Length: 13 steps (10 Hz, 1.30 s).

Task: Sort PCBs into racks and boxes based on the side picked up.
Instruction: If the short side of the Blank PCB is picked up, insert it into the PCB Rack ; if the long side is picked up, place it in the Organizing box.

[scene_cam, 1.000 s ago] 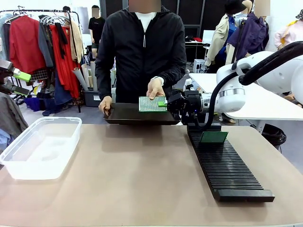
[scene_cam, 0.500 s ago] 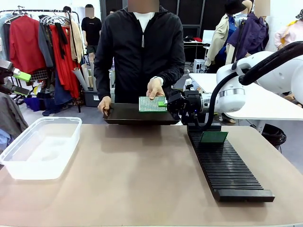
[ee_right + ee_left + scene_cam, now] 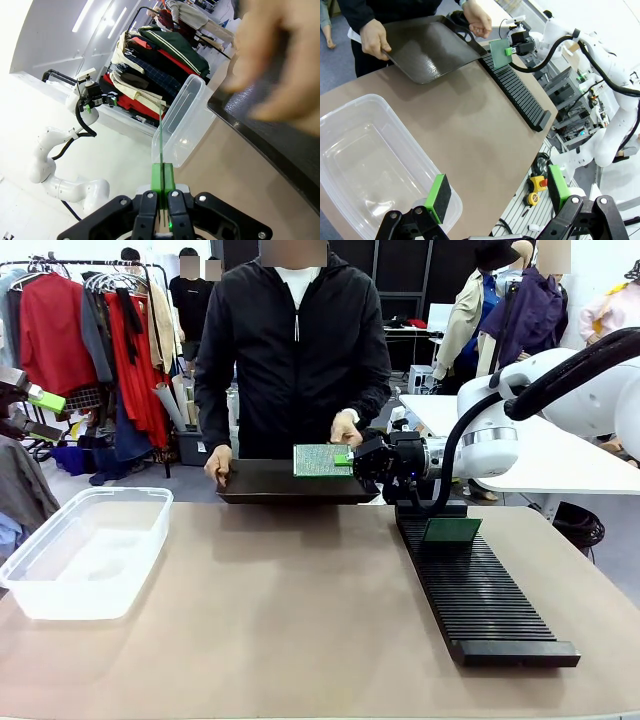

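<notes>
PCB (image 3: 322,460) orientation: long axis level, pale speckled face toward the front camera, board on edge above the tray (image 3: 270,483) at its right end. Right gripper (image 3: 348,458) is clamped on its right end, covering that edge. From the right wrist you see it edge-on. Left gripper (image 3: 497,191) stands with jaws apart.

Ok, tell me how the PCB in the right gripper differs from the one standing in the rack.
The held PCB hangs in the air, clamped by one edge in the right gripper; the racked PCB stands in a far-end slot of the rack. The held PCB turns its pale speckled face to the front camera; the racked PCB shows plain green. Both are thin rectangular boards, upright.
</notes>
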### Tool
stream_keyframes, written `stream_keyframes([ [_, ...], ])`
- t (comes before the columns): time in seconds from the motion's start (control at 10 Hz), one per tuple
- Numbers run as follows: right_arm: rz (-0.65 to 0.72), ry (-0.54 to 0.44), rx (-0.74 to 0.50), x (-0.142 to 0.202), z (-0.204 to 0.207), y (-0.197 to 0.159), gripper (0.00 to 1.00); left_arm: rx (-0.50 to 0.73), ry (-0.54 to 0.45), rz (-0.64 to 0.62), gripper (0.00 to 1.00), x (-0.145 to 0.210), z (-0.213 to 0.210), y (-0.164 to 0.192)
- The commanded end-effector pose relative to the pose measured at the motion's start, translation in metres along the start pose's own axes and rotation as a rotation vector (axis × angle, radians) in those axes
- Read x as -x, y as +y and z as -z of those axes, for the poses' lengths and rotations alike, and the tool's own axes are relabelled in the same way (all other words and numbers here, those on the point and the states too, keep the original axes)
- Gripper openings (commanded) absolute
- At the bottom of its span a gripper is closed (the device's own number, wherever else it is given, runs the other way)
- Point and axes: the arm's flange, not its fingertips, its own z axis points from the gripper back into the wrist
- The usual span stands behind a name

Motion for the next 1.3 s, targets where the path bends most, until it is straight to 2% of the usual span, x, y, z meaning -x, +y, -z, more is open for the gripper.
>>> stream_keyframes([
  [0.0, 0.0, -0.004, -0.004, 0.0, 0.002, 0.001, 0.0, 0.007, -0.004, 0.001, 1.0, 0.0, 0.0, -0.002],
  [0.1, 0.0, 0.0, 0.0, 0.0, 0.0, 0.0, 0.0, 0.007, -0.004, 0.001, 1.0, 0.0, 0.0, -0.002],
  [0.3, -0.214, 0.04, -0.031, 0.007, -0.041, 0.03, 0.0, 0.007, -0.004, 0.001, 1.0, 0.0, 0.0, -0.002],
  [0.5, -0.308, 0.029, -0.052, 0.018, -0.075, 0.062, 0.0, 0.007, -0.004, 0.001, 1.0, 0.0, 0.0, -0.002],
  [0.8, -0.352, -0.006, -0.009, 0.04, -0.128, 0.09, 0.0, 0.007, -0.004, 0.001, 1.0, 0.0, 0.0, -0.002],
  [1.2, -0.354, -0.078, 0.083, 0.087, -0.2, 0.098, 0.0, 0.007, -0.004, 0.001, 1.0, 0.0, 0.0, -0.002],
])
